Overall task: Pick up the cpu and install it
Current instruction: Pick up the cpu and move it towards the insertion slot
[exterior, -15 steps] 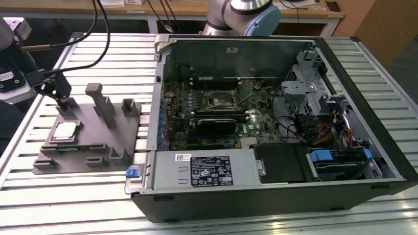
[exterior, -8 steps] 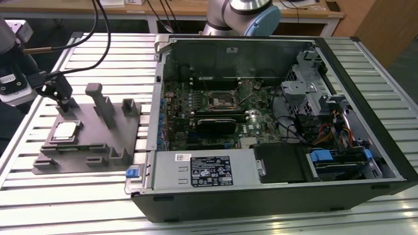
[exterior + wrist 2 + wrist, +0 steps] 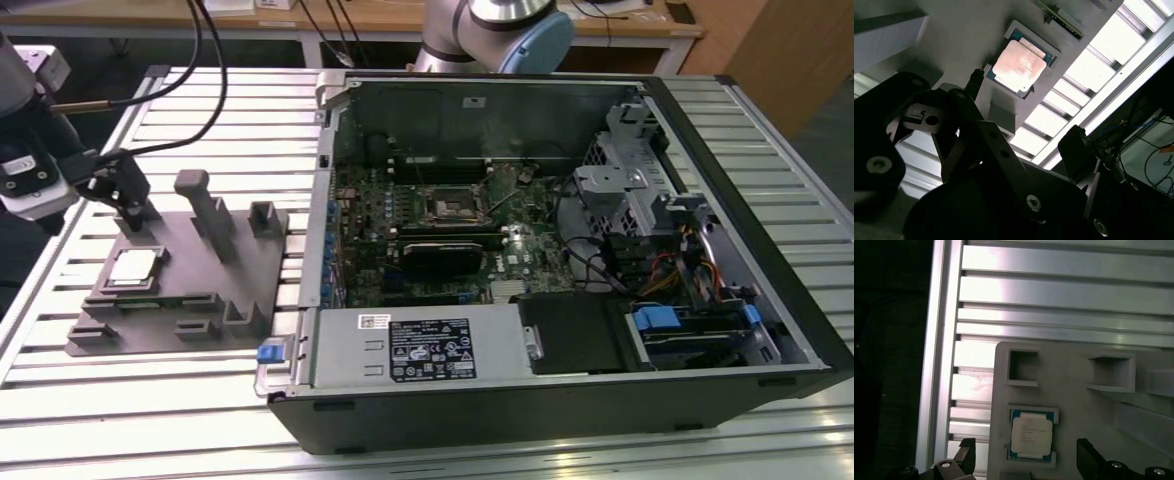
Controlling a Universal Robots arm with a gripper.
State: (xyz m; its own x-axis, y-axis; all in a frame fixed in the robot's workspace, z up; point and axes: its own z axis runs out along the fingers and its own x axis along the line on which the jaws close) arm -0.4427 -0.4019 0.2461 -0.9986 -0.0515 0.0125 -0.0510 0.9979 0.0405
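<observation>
The cpu [image 3: 134,268] is a small square chip with a silvery top, lying flat in a recess of the grey fixture [image 3: 200,290] at the exterior view's left. In both wrist views the cpu [image 3: 1030,435] [image 3: 1019,65] sits in its shallow pocket with nothing touching it. My gripper [image 3: 120,205] hangs above the fixture, just behind the chip, and is open. One dark fingertip [image 3: 966,452] and the other show apart on either side of the chip's pocket, with nothing held between them. The dark square socket [image 3: 451,207] lies on the motherboard inside the open computer case [image 3: 747,200].
Upright grey posts [image 3: 207,205] rise from the fixture close to the gripper. A silver box with a white label [image 3: 420,345] fills the case's near corner. Drive cages and cables [image 3: 667,260] crowd the case's right side. Slatted aluminium table [image 3: 160,420] surrounds everything.
</observation>
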